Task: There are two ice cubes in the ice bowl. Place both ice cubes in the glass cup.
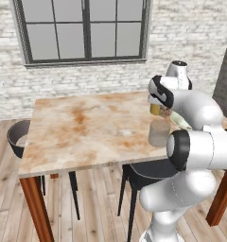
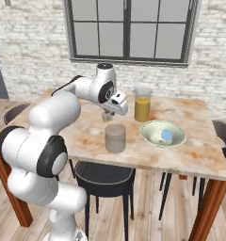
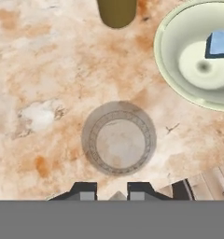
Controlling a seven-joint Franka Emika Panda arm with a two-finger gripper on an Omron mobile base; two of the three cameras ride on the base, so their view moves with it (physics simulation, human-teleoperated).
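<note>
My gripper hangs over the table, above and slightly behind the glass cup. Its fingers stand close together with a small pale ice cube pinched between them. In the hand view the gripper looks straight down into the glass cup, whose inside looks bare. To the cup's right sits the ice bowl, wide and pale green, holding one blue ice cube. The same bowl and cube show at the hand view's upper right. From the left base, the cup stands partly behind my arm.
A taller glass, orange in its lower half, stands behind the cup and bowl. The marble table has dark chairs at its front, its right end and its left end. The table's left half is bare.
</note>
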